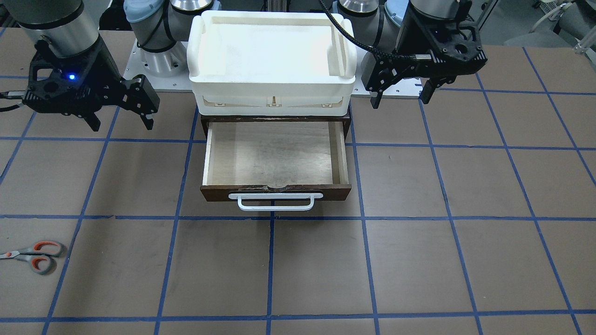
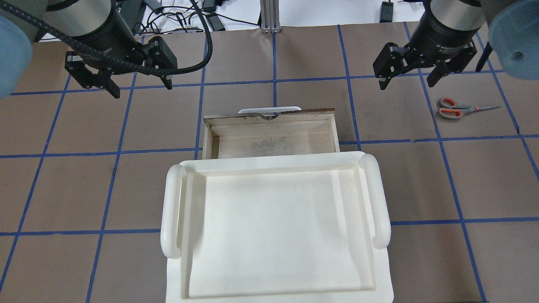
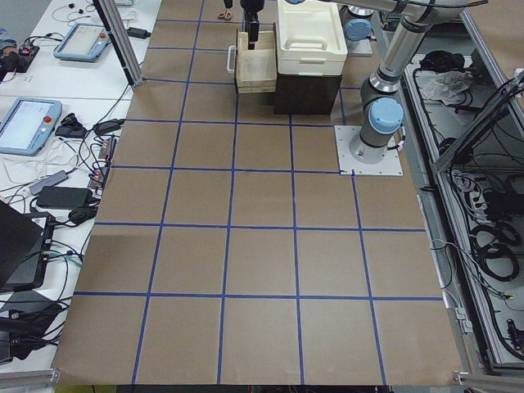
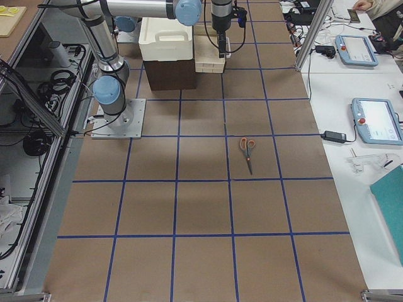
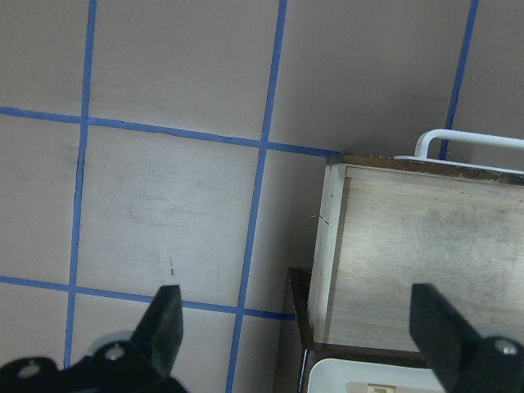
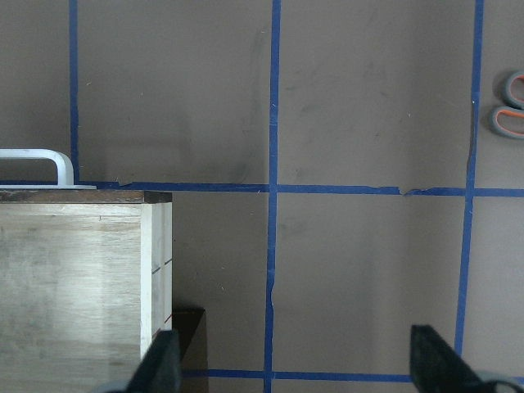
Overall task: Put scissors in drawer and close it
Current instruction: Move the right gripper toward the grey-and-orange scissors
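The scissors (image 1: 32, 256) with grey-and-orange handles lie flat on the table on my right side, also in the overhead view (image 2: 459, 109) and the exterior right view (image 4: 247, 151). Their handles show at the right edge of the right wrist view (image 6: 512, 102). The dark brown drawer (image 1: 274, 153) is pulled open and empty, with its white handle (image 1: 274, 201) toward the operators' side. My right gripper (image 2: 406, 83) is open and empty, hovering between drawer and scissors. My left gripper (image 2: 141, 89) is open and empty, beside the drawer's other side.
A white plastic tray (image 2: 273, 227) sits on top of the dark cabinet that holds the drawer. The brown table carries a grid of blue tape lines. Monitors and cables lie beyond the table's far edges in the side views.
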Robot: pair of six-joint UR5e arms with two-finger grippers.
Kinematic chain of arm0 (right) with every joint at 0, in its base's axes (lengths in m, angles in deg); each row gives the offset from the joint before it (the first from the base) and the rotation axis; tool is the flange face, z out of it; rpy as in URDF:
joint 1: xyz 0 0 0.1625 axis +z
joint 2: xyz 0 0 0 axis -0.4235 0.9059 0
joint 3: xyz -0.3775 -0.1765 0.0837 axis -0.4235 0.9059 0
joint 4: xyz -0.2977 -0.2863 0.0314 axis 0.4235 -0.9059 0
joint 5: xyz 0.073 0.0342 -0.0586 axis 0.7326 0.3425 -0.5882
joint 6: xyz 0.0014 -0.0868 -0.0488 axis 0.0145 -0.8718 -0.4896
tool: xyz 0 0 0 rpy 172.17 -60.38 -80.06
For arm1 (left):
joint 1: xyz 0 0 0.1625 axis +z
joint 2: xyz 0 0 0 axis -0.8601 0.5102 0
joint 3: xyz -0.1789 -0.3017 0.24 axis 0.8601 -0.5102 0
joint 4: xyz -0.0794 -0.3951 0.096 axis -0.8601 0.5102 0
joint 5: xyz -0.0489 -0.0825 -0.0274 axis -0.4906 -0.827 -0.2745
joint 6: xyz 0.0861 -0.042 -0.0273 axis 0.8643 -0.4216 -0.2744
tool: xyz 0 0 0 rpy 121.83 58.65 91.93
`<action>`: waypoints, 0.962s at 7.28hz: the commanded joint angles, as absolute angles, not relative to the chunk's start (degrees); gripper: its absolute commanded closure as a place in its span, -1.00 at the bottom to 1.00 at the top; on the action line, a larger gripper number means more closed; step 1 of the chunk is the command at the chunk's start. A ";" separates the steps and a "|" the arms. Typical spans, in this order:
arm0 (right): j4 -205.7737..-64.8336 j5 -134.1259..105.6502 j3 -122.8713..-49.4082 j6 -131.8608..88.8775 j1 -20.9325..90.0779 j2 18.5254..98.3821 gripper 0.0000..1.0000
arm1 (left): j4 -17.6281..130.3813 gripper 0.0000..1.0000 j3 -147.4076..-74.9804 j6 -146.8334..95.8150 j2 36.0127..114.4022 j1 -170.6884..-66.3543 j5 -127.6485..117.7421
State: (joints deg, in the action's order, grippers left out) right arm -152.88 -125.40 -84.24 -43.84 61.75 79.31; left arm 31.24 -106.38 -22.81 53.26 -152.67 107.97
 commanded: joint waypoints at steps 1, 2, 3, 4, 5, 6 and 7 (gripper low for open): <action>-152.86 -125.77 -84.20 -50.19 59.51 79.26 -1.00 | 31.50 -1.00 -106.36 -22.82 53.15 -152.67 108.16; -152.86 -125.42 -84.20 -53.34 58.10 79.26 -1.00 | 31.59 -1.00 -106.44 -22.91 53.15 -152.67 108.16; -153.12 -125.68 -84.20 -57.55 56.61 79.17 -1.00 | 31.59 -1.00 -106.45 -22.99 53.15 -152.67 108.16; -153.21 -125.76 -84.20 -60.90 54.42 79.17 -1.00 | 31.59 -1.00 -106.45 -23.00 53.15 -152.67 108.16; -153.48 -125.77 -84.20 -70.50 51.44 78.56 -1.00 | 31.59 -1.00 -106.45 -23.00 53.15 -152.67 108.16; -154.09 -125.24 -84.20 -80.34 48.01 77.25 -1.00 | 31.59 -1.00 -106.45 -23.00 53.15 -152.67 108.25; -155.23 -125.06 -84.11 -89.67 44.93 75.33 -1.00 | 31.59 -1.00 -106.45 -23.00 53.15 -152.67 108.25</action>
